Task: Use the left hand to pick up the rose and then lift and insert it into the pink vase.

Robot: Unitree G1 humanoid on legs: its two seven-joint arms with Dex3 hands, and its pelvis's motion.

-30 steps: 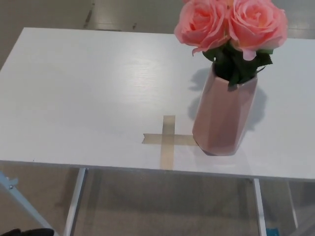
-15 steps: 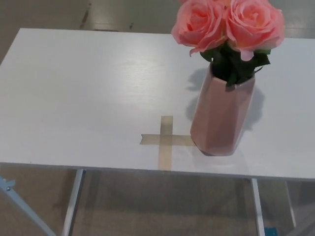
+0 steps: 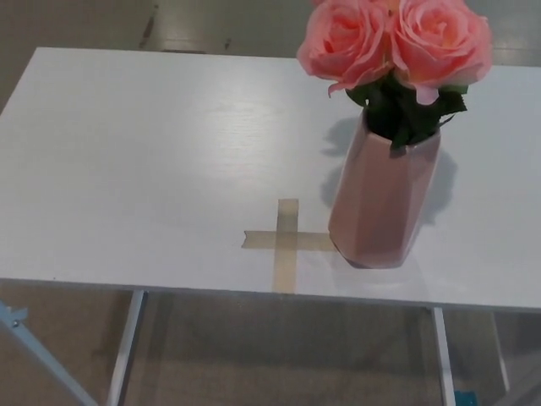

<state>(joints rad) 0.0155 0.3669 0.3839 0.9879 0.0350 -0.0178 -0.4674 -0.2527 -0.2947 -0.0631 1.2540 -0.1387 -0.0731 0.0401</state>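
Neither hand in frame, so can't tell L or R state, nor judge which way things lie from either. Two pink roses [image 3: 393,42] already sit in the pink vase [image 3: 385,199], stems upright, blooms w/ green leaves above the rim. Vase stands on white table [image 3: 152,152], base just beside the right arm of the tape cross [image 3: 286,241]. No loose rose on the tabletop. Looks like insertion is done; no approach axis to work out.
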